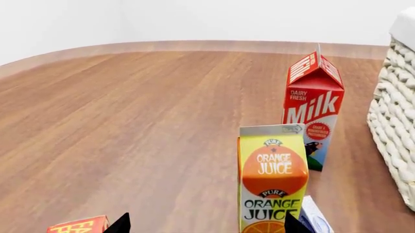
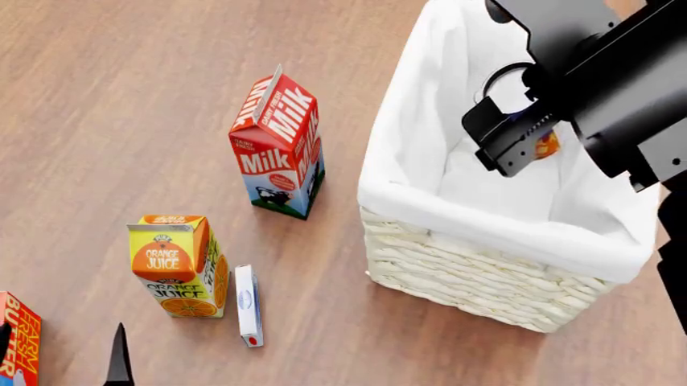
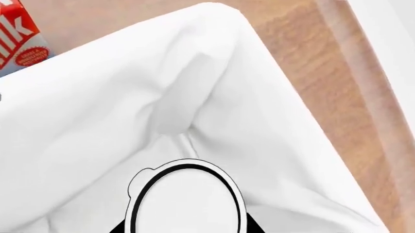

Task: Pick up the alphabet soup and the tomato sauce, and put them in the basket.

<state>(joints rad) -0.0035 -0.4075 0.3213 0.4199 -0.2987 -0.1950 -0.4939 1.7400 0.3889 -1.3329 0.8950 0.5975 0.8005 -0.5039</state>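
My right gripper (image 3: 186,229) hangs over the inside of the basket (image 2: 483,277), shut on a can. The can's silvery-white top (image 3: 184,199) fills the space between the black fingertips. In the head view only an orange patch of its label (image 2: 546,145) shows beside the right gripper (image 2: 516,137), which fits the alphabet soup. White cloth lining (image 3: 116,97) lies below the can. The tomato sauce is out of view. My left gripper (image 1: 207,230) is open and holds nothing, low over the wooden tabletop near the orange juice carton.
A milk carton (image 2: 277,149) stands left of the basket. An orange juice carton (image 2: 177,265) and a small white-and-blue box (image 2: 248,305) sit nearer to me. A red-orange box (image 2: 16,346) is at the left edge. The basket wall (image 1: 395,141) is beside the milk.
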